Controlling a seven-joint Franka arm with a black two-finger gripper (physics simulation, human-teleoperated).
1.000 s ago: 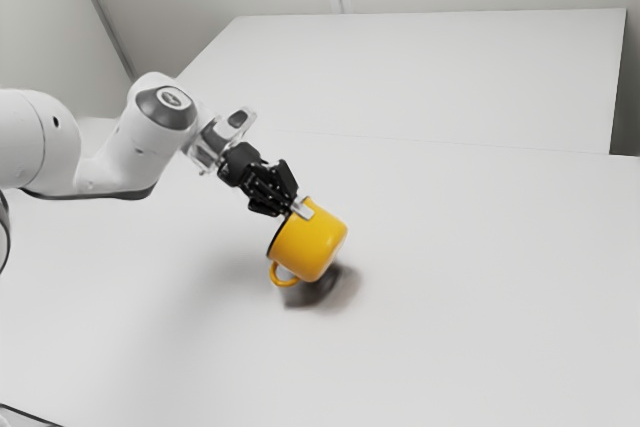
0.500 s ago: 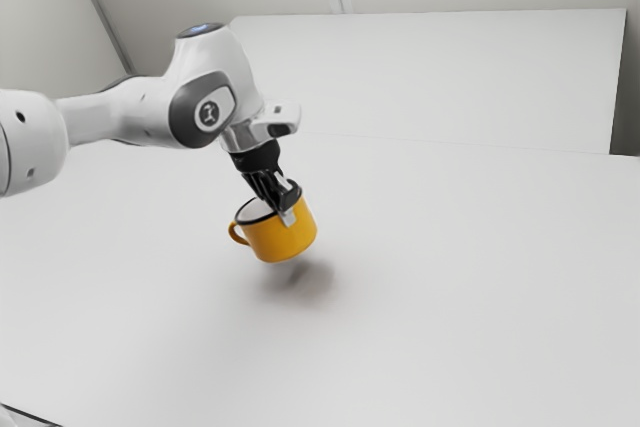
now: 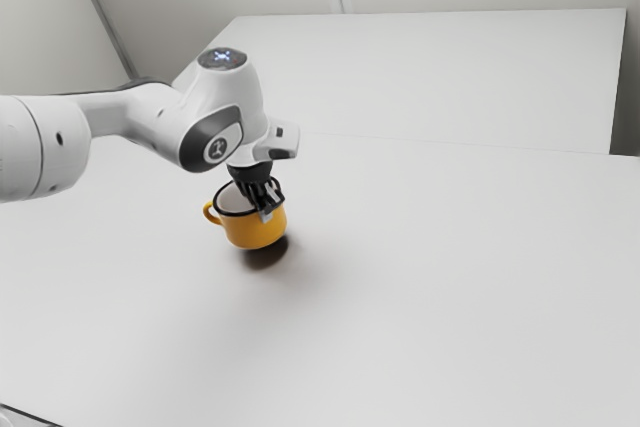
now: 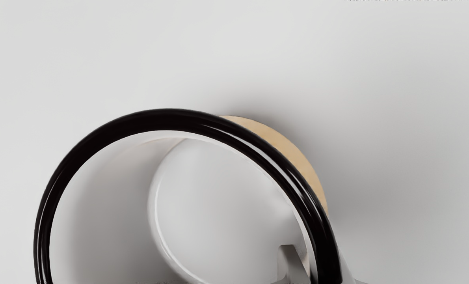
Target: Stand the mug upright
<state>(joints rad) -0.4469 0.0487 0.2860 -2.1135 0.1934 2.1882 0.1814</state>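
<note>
Jaws pinch the wall of the mug (image 3: 253, 232), one inside, one outside; it hangs just below them, open end up but w/ a slight tilt, base near the worktop (image 3: 420, 297). Letting go at this tilt could drop it on its base edge & prob. rock it over; pressing down off-level could twist it in the grip. Can't tell if base touches; outer tip's mostly cut off in wrist view.
</note>
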